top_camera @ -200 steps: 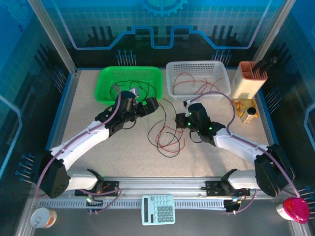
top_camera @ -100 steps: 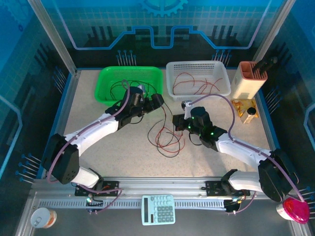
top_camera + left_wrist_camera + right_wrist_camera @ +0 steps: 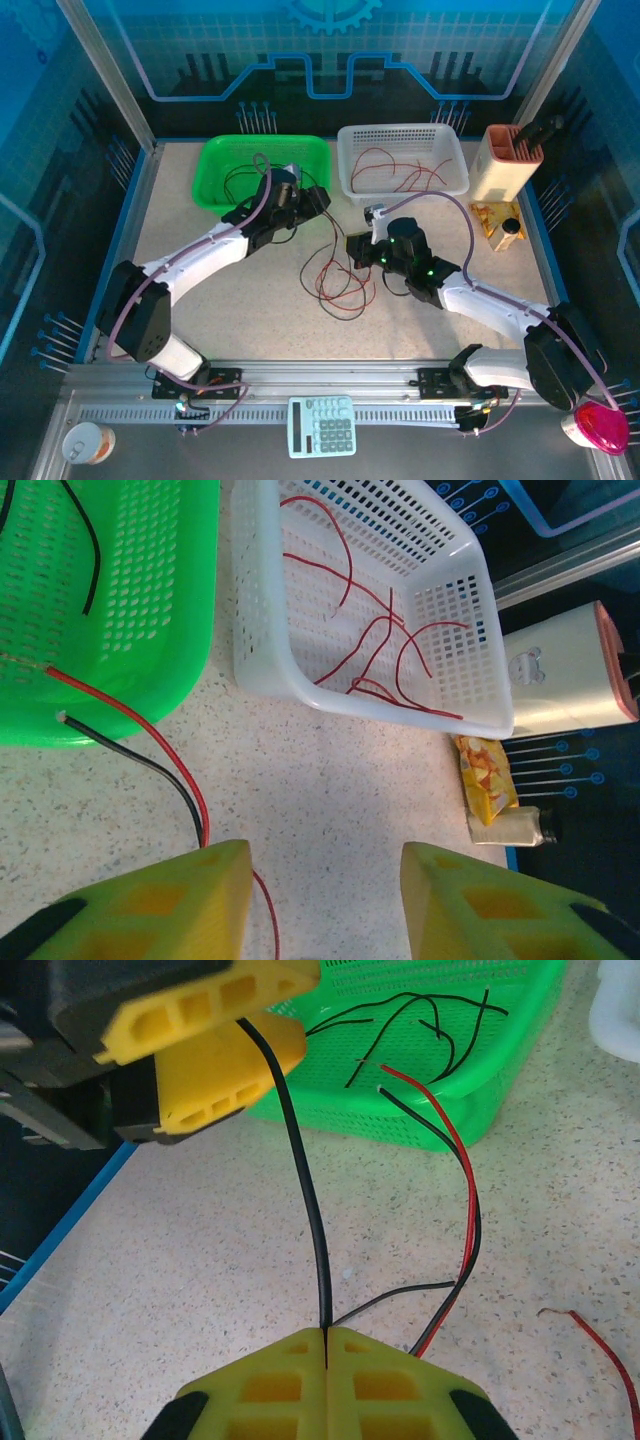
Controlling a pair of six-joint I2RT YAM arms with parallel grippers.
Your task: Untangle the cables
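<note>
Change: left gripper [image 3: 318, 200] has edged closer to green basket's right rim, jaws narrowing, gap still showing, black cable [image 3: 305, 1190] between them | right gripper [image 3: 327, 1345] pinched shut on same cable | meaning: probably a two-point hold forming to pull it from tangle [image 3: 340, 280] | axis: taut, straight, gripper-to-gripper, pointing at green basket

No words or numbers can be read. The keys of the calculator [image 3: 322, 425] are too small to make out. The print on the yellow packet [image 3: 487, 770] is blurred. The beige box [image 3: 565, 675] bears only a small animal-face emblem.
</note>
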